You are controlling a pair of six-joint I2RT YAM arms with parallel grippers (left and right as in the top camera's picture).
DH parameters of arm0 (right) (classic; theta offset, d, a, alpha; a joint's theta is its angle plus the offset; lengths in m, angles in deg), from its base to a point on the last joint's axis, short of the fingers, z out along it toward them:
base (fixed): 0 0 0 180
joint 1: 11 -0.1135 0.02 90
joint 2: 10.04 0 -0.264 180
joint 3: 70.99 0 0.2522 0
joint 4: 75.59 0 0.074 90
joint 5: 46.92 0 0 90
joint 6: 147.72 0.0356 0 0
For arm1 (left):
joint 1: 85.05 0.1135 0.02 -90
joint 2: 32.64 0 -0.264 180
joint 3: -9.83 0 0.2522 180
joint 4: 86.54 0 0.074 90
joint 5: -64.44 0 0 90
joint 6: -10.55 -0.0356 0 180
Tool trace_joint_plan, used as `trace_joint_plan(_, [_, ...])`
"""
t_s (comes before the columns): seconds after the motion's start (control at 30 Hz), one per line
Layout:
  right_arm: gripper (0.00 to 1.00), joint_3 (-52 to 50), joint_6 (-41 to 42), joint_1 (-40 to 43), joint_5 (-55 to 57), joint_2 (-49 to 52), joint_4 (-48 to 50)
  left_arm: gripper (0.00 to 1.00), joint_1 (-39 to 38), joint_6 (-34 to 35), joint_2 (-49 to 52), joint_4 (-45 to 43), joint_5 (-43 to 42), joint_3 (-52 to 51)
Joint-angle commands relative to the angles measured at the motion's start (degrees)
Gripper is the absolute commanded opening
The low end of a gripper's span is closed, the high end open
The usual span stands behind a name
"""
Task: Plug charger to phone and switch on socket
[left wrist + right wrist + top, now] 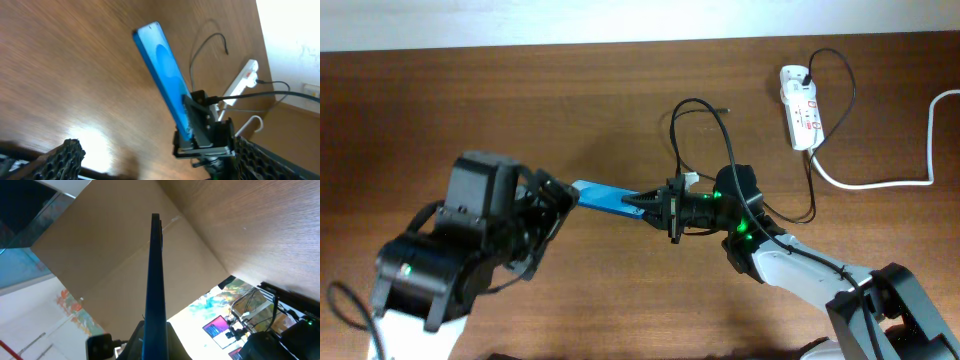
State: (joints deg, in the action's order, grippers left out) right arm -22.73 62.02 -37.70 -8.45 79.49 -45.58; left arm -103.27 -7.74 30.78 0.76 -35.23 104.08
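The phone point(603, 197), blue screen up, is held off the table at its right end by my right gripper point(658, 203), which is shut on it. In the right wrist view the phone point(155, 275) shows edge-on between the fingers point(155, 335). My left gripper point(555, 200) is open, close to the phone's left end; its fingers point(155, 150) spread wide above the phone point(165, 75). The charger point(692, 112) loops on the table behind the phone, its tip point(725, 110) lying free. The socket point(800, 105) lies at the back right.
The thick white cord point(880, 182) runs from the socket toward the right edge. The charger's black cable point(840, 80) arcs from the socket's far end around toward my right arm. In the left wrist view the socket point(244, 80) and cable tip point(226, 50) lie beyond the phone.
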Motion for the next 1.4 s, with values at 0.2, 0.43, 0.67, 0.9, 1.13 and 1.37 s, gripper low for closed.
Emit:
trace_joint_plan(0.2, [0.04,0.7,-0.8,0.3,0.1,-0.7,1.0,0.99,0.6,-9.7,6.6,3.7,-5.7,0.8])
trace_joint_plan(0.43, [0.04,0.7,-1.0,0.3,-0.3,-0.7,1.0,0.99,9.5,-14.4,0.5,15.9,-4.2,0.8])
trace_joint_plan(0.67, [0.04,0.7,-12.3,0.2,1.9,-0.7,1.0,0.99,14.2,-14.2,-8.1,16.5,0.5,0.8])
trace_joint_plan(0.9, [0.05,0.7,-12.6,0.0,14.0,-0.7,1.0,0.99,14.3,-9.0,-8.3,16.5,8.6,0.5])
trace_joint_plan(1.13, [0.05,0.7,-11.2,-3.0,23.5,-0.7,7.6,0.99,14.3,-4.0,-3.7,9.0,1.0,-0.9])
trace_joint_plan(1.37, [0.05,0.7,-13.4,-4.8,22.8,-0.7,8.2,0.99,14.3,-4.1,7.8,1.0,-19.2,-0.9])
